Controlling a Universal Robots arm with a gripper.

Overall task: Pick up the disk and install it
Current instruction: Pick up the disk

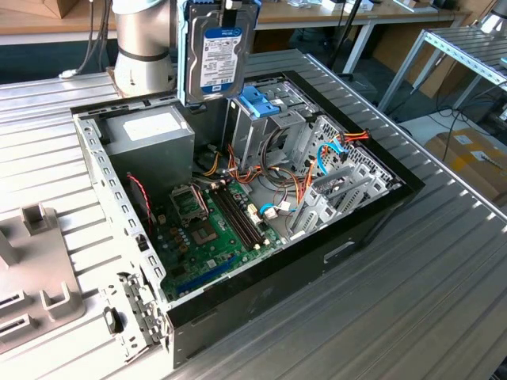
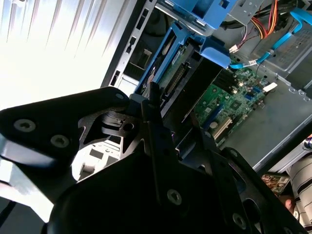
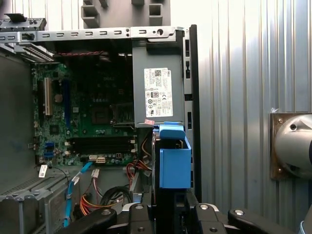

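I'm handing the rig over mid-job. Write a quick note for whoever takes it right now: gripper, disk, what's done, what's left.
The gripper is shut on the disk, gripping it at its upper end.
The disk hangs upright in the air over the open computer case. Its label faces the exterior camera, and its lower edge is close beside the blue top of the drive cage. Whether they touch cannot be told.
Done: the pickup, since the disk is lifted and over the case.
Left: the install, as the disk is not seated in anything yet.
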